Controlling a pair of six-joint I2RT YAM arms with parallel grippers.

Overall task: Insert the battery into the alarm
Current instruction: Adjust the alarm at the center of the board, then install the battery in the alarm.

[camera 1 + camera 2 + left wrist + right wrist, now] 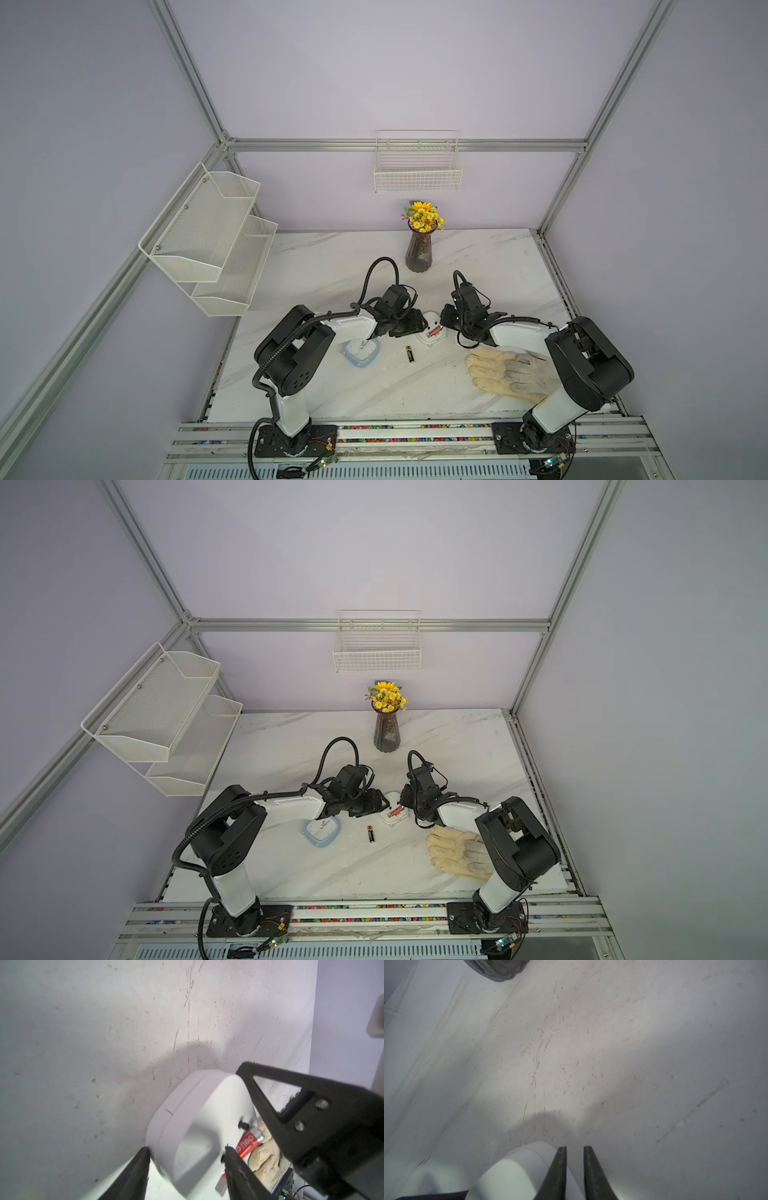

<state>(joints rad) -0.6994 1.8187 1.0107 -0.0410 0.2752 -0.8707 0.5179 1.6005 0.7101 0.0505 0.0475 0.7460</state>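
Gripping the white alarm [203, 1105], one of two rounded-square plastic clocks, the left gripper [187, 1149] is pinching its thickness; one red battery [249, 1142] is sitting in its back, one black battery [410, 354] is lying on marble [332, 266]; right gripper [575, 1147] is hovering narrow, empty

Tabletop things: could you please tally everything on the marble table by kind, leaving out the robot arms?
Alarms: 2 (white alarm, blue alarm)
Batteries: 2 (red battery in the white alarm's back, black battery lying loose)
Gloves: 1 (glove)
Vases: 1 (vase with yellow flowers)
Total: 6
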